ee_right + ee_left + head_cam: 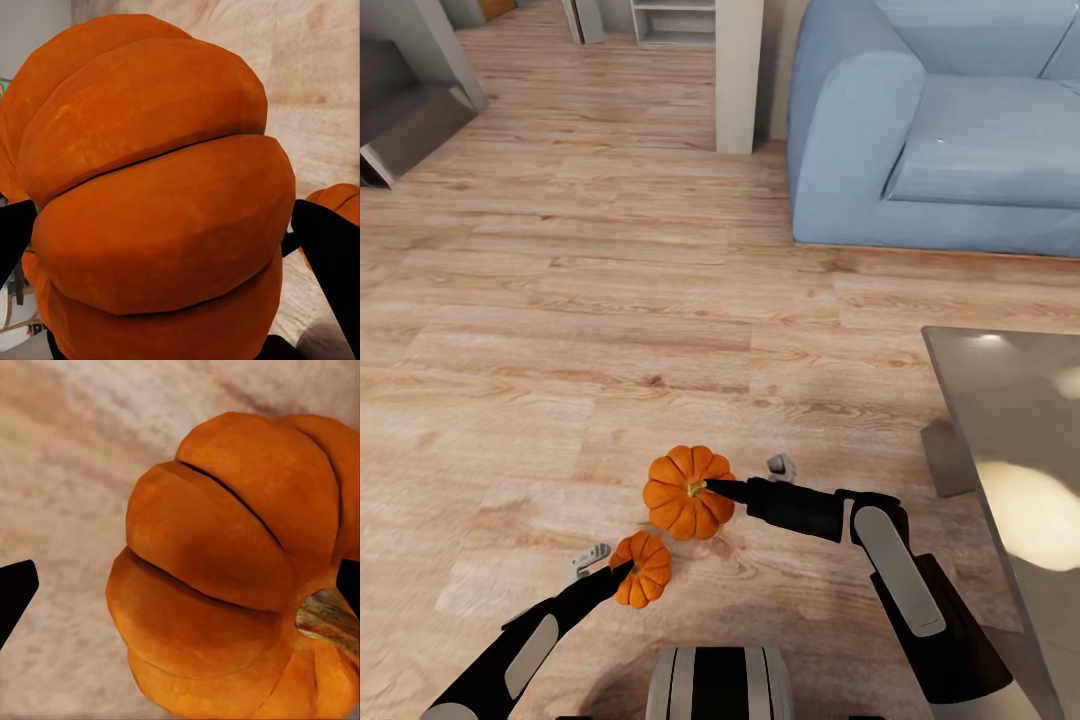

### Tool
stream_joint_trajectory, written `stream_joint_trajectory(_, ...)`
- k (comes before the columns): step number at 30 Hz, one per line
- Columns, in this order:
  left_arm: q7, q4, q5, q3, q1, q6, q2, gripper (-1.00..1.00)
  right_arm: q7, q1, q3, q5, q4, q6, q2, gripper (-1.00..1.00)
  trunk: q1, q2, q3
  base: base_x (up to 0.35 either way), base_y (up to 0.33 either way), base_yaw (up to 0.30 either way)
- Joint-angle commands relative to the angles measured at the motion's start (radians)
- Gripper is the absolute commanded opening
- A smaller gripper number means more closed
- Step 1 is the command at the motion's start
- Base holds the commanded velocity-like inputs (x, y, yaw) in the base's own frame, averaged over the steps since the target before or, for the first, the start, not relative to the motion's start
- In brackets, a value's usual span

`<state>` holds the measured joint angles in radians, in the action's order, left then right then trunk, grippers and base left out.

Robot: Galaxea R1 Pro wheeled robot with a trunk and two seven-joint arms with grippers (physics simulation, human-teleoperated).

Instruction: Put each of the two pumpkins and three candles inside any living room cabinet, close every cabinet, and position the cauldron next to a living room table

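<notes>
a: where are the pumpkins?
b: one over the floor (pixel 560 330), one on it. right gripper (pixel 712 487) pinches the far pumpkin (pixel 685 492); left gripper (pixel 622 567) is open around the near pumpkin (pixel 643 569), left of the worktop (pixel 1010 400).

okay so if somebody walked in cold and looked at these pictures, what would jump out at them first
Two bright orange pumpkins: the larger pumpkin held over the wooden floor in the right gripper, the smaller pumpkin on the floor between the left gripper's open fingers, nearer the robot. After those, the blue sofa at the far right and the corner of the glossy grey table beside the right arm.
</notes>
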<state>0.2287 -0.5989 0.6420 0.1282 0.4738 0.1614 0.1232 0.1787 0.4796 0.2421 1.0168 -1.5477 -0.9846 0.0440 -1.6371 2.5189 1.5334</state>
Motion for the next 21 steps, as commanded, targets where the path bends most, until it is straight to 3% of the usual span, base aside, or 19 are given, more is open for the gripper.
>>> stream_joint_trajectory(1,0.000,-0.001,0.010,0.004,0.000,0.004,0.001,1.00,0.010,0.001,0.000,-0.010,0.000,-0.002,0.000,-1.00,0.000,0.000,0.001,0.000,0.000,0.000)
stream_joint_trajectory(21,0.005,-0.001,0.008,0.009,0.000,0.004,0.000,1.00,0.008,0.001,-0.001,-0.012,0.000,-0.002,0.000,-1.00,0.000,0.000,0.001,0.000,0.000,0.000)
